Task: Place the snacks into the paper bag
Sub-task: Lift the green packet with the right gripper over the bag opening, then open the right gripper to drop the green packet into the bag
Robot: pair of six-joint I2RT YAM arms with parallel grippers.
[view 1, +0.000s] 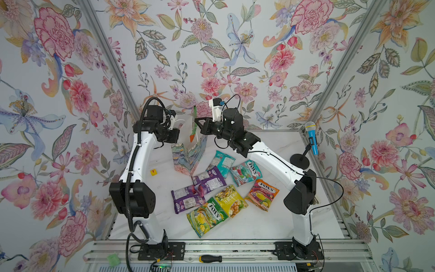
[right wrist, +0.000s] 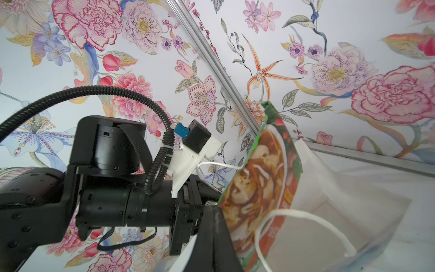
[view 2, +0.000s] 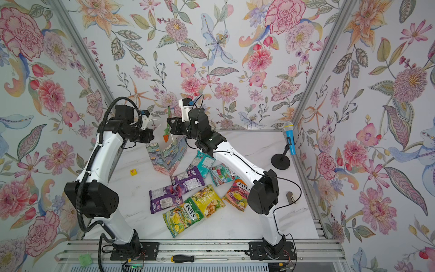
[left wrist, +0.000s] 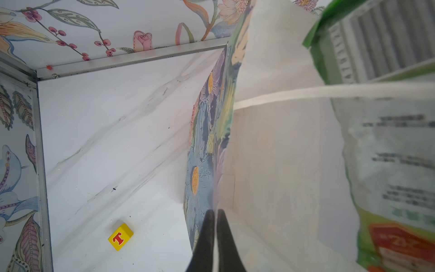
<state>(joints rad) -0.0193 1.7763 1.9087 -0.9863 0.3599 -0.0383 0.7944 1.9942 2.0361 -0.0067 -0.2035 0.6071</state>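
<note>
Grip on both sides: left gripper [left wrist: 215,213] pinches the paper bag [left wrist: 202,146] by its wall, right gripper [right wrist: 214,219] clamps a green snack pouch [right wrist: 256,179] upright at the bag's open mouth.

The print on the green pouch [left wrist: 388,153] is blurred (edge crops it), unreadable.

Glossy, crinkled plastic film on the snacks [view 1: 208,181] at frame centre and on the green pouch [right wrist: 259,183]. Matt white paper inside the paper bag [left wrist: 277,164], brush-textured print outside, white cord handle [left wrist: 306,96]. Smooth, marble-look table [view 1: 270,219]. Brushed metal rail [view 1: 235,247] along the bottom edge.
</note>
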